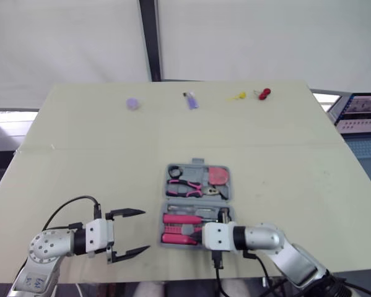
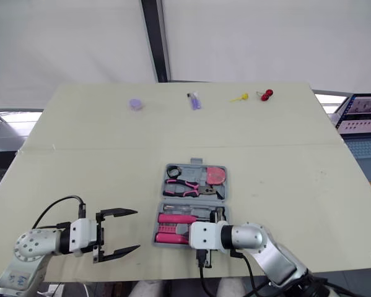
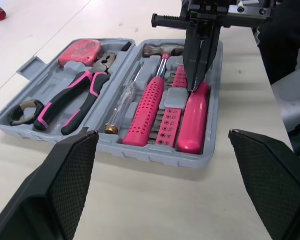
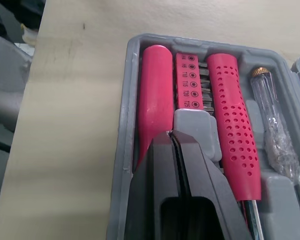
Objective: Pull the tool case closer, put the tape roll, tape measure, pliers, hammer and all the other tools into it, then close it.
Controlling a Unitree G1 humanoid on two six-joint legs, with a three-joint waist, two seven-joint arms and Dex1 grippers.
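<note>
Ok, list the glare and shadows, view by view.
Left eye view: soft, even light on the table, no hard shadows. Left wrist view: sheen on the smooth pink handle under the shut right gripper. Right wrist view: a pale streak along that handle.

Bright, even, diffuse light covers the whole tabletop [image 1: 80, 124], with only faint, soft shadows close under the things on it. In the right wrist view a mild sheen lies along the pink handle [image 4: 155, 85].

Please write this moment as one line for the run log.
tool case: open, tools inside | left gripper: open, empty, beside case | right gripper: shut, tips in case by smooth pink handle
</note>
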